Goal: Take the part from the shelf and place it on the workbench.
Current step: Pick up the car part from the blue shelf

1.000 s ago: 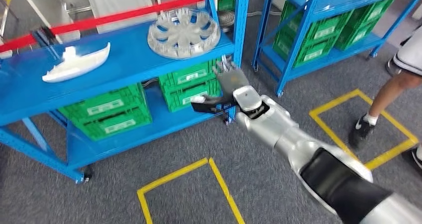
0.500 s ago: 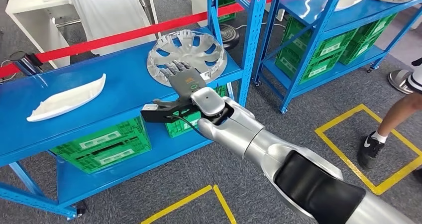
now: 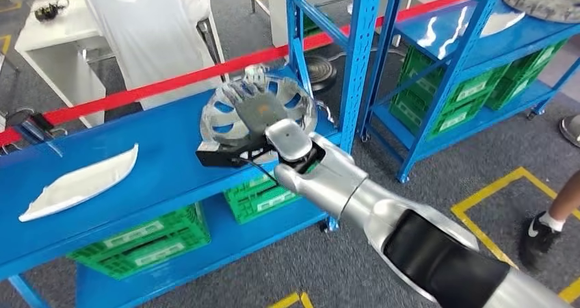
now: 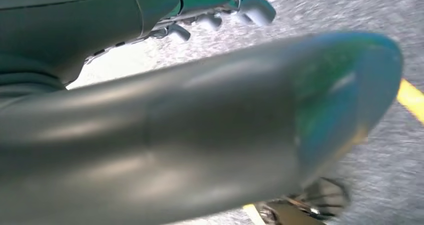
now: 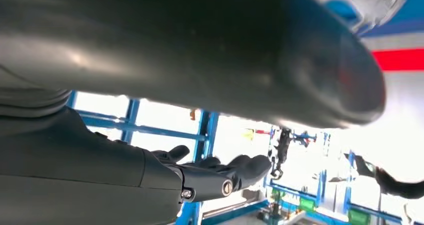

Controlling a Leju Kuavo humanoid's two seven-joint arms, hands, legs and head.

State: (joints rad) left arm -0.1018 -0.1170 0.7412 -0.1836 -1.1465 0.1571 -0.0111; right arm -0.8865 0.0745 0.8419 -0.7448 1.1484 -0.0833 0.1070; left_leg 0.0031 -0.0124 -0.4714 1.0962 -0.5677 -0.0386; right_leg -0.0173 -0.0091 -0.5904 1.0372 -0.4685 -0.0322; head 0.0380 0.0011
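Head view: the right hand (image 3: 254,109) was stretched out flat over the silver wheel cover (image 3: 232,109) lying on the top level of the blue shelf (image 3: 157,157). Fingers were spread and extended, thumb out to the side; nothing was in its grasp. Whether the palm touched the cover I could not tell. The part had not been lifted, so by my reading the task was at the reach: grasp, lift, carry and set-down on the workbench all remained. No workbench was seen. A white trim piece (image 3: 75,185) lay well apart on the same level. The cover sat near the shelf's corner, just beside the blue upright post (image 3: 359,55), which cramps the far side; the near edge of the shelf faced open grey carpet, likely the freer way out. A red barrier tape (image 3: 157,85) ran behind, and a chair draped in white (image 3: 154,27) stood beyond it. Green crates (image 3: 137,243) filled the lower level.

Left wrist view: the left hand (image 4: 220,7) hung over the carpet, the picture blurred; its fingers looked extended, but how far I could not tell.

Right wrist view: the right hand's fingers (image 5: 235,172) lay straight and apart, holding nothing, blue racking behind them.
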